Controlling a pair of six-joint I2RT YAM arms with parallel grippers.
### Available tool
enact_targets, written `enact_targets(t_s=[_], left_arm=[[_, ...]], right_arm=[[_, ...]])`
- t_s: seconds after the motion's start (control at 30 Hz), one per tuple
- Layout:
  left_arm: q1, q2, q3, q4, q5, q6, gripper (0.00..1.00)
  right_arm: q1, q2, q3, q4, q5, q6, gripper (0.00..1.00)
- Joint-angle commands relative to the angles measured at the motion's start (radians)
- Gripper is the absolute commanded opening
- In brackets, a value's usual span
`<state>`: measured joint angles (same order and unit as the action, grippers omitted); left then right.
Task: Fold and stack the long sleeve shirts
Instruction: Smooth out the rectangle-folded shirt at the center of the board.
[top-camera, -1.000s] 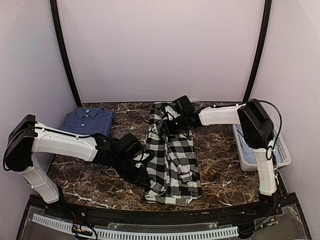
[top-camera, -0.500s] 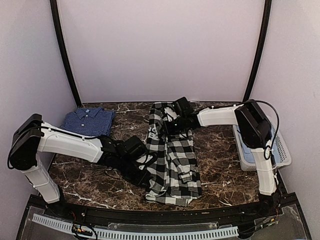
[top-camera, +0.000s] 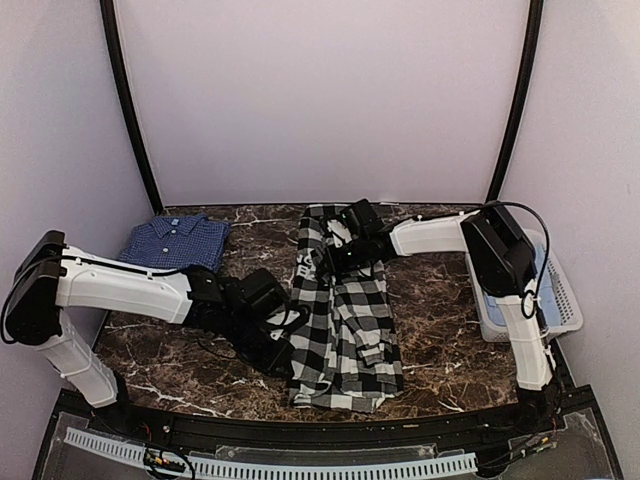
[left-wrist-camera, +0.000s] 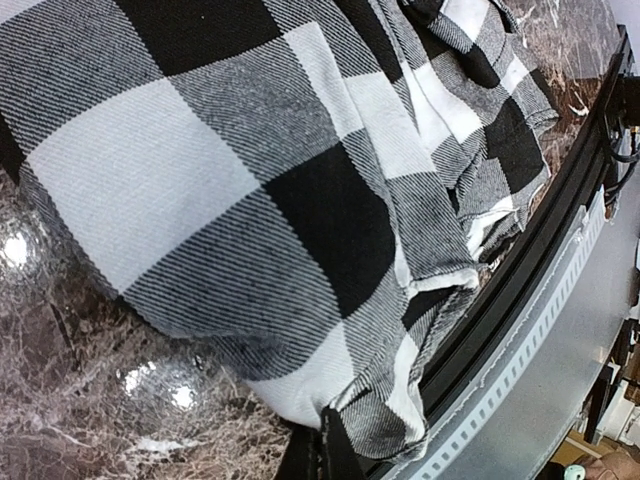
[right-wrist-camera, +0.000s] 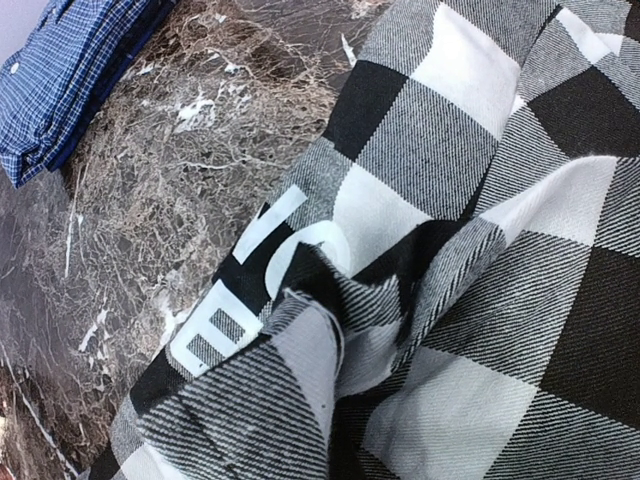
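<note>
The black-and-white checked shirt (top-camera: 345, 310) lies lengthwise in the middle of the marble table, folded into a narrow strip. My left gripper (top-camera: 288, 345) is at its lower left edge, and in the left wrist view its fingertips (left-wrist-camera: 325, 452) are shut on the shirt's hem (left-wrist-camera: 400, 420). My right gripper (top-camera: 335, 250) is at the shirt's upper left edge. In the right wrist view a pinched fold of cloth (right-wrist-camera: 315, 320) rises over the fingers and hides them. The dark blue shirt (top-camera: 175, 242) lies folded at the back left, and also shows in the right wrist view (right-wrist-camera: 70, 70).
A white slotted basket (top-camera: 560, 300) with blue cloth in it stands at the right edge. The table's black front rail (left-wrist-camera: 530, 290) runs close to the shirt's near end. Bare marble (top-camera: 440, 320) lies between the shirt and the basket.
My right gripper has stayed at the shirt's top edge. My left gripper has shut on the lower left hem in about the same place.
</note>
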<state>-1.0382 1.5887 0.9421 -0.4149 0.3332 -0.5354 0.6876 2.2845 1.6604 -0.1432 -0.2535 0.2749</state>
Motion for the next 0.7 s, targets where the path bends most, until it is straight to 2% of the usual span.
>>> enact_targets(t_s=[0.0, 0.3, 0.53, 0.67], left_arm=[[-0.013, -0.033, -0.028, -0.036, 0.041, -0.018, 0.00], [-0.023, -0.015, -0.079, -0.044, 0.094, -0.033, 0.06], [-0.017, -0.045, -0.003, -0.084, 0.022, -0.031, 0.21], [0.022, -0.087, 0.067, -0.132, -0.004, -0.031, 0.23]], right_arm=[[0.000, 0.024, 0.027, -0.003, 0.014, 0.005, 0.00], [-0.005, 0.041, 0.024, -0.002, 0.014, 0.004, 0.00], [-0.005, 0.016, 0.047, -0.027, -0.004, 0.005, 0.00], [-0.003, -0.037, 0.073, -0.065, -0.010, -0.004, 0.00]])
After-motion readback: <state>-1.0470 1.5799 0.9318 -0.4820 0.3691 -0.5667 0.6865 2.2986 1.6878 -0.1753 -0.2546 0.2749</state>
